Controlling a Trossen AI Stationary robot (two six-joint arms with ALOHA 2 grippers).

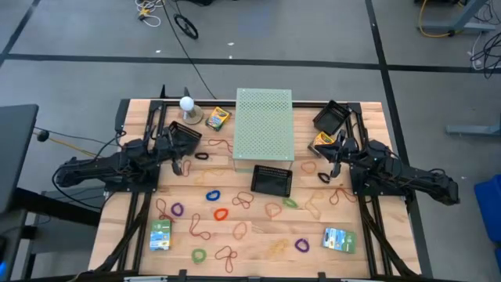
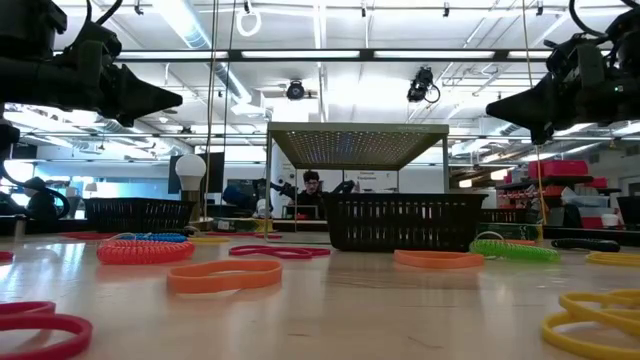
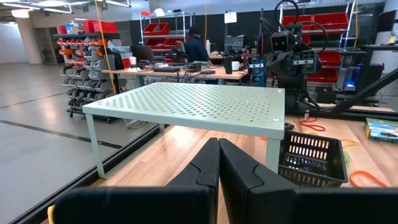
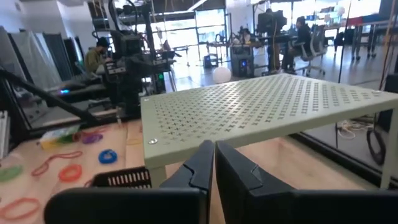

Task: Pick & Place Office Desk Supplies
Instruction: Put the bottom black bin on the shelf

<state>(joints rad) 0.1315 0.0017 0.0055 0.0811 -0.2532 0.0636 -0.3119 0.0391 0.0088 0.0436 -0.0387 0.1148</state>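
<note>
Your rubber bands are lying scattered in bright loops across the table; both arms are hovering well above it, left gripper and right gripper pinched shut, holding nothing.

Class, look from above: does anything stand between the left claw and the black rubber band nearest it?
Nothing visible does. The left claw, shut and raised, has only bare table between it and the black rubber band.

Grey floor, ceiling strip lights, red bin shelves
</note>
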